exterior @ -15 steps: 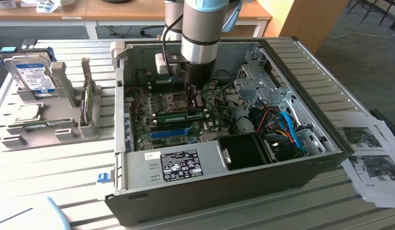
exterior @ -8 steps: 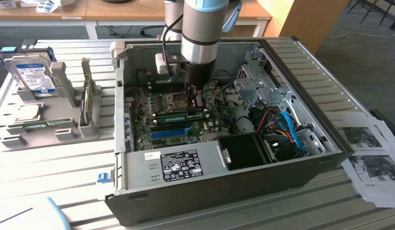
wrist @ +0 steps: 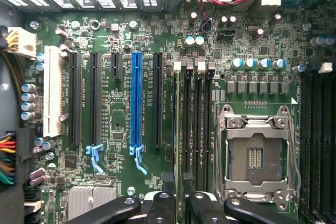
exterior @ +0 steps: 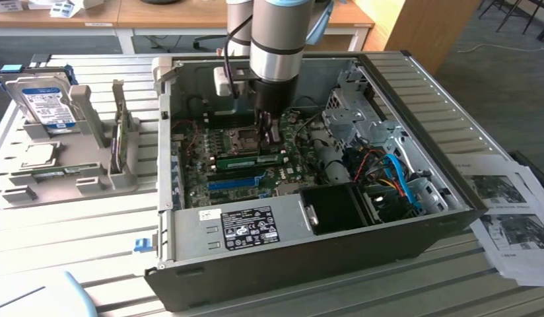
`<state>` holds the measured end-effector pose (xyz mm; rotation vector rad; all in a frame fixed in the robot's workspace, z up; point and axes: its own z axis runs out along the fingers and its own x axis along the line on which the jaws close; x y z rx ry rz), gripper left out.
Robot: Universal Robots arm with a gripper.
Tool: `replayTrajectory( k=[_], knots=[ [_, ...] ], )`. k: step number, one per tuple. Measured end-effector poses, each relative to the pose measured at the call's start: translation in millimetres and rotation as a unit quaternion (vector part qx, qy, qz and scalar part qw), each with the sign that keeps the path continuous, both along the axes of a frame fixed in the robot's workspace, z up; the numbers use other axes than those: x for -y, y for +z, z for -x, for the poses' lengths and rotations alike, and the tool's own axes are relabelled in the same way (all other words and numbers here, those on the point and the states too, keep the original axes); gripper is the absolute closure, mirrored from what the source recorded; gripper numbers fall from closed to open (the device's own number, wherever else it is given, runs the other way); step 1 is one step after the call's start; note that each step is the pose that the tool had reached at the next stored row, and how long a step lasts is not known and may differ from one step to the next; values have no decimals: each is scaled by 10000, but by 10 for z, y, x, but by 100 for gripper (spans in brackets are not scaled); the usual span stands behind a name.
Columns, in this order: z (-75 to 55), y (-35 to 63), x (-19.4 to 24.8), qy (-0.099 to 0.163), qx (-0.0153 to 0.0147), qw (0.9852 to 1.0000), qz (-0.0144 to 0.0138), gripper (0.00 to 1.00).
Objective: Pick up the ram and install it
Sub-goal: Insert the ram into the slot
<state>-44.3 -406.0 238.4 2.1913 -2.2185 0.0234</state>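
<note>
Table: pale slatted top, the whole setup is carried on it.
PC case: laid on its side, side panel off, interior exposed upward.
Arm: silver and black, seen reaching from above straight down into the case.
Motherboard: green, mounted flat on the case floor.
Grey holder: placed on the table at the exterior view's left of the case, apart from it.
Hard drive: blue-and-white label, stood upright in the holder.
Gripper: positioned inside the case, low over the memory slots – whether it is spread or pinching anything cannot be told.
CPU socket: metal frame, seen beside the memory slots.
Blue slot: bright blue, nothing seated in it.
Ram: thin green stick on edge between CPU socket and blue slot, parallel to the blue slot, just below the gripper – contact cannot be told.
</note>
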Motion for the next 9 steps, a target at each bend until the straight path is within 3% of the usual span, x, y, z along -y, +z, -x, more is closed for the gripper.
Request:
replayTrajectory(
  k=[9],
  knots=[
    [0,175,0,0,-2,10000,4,82]
  ],
)
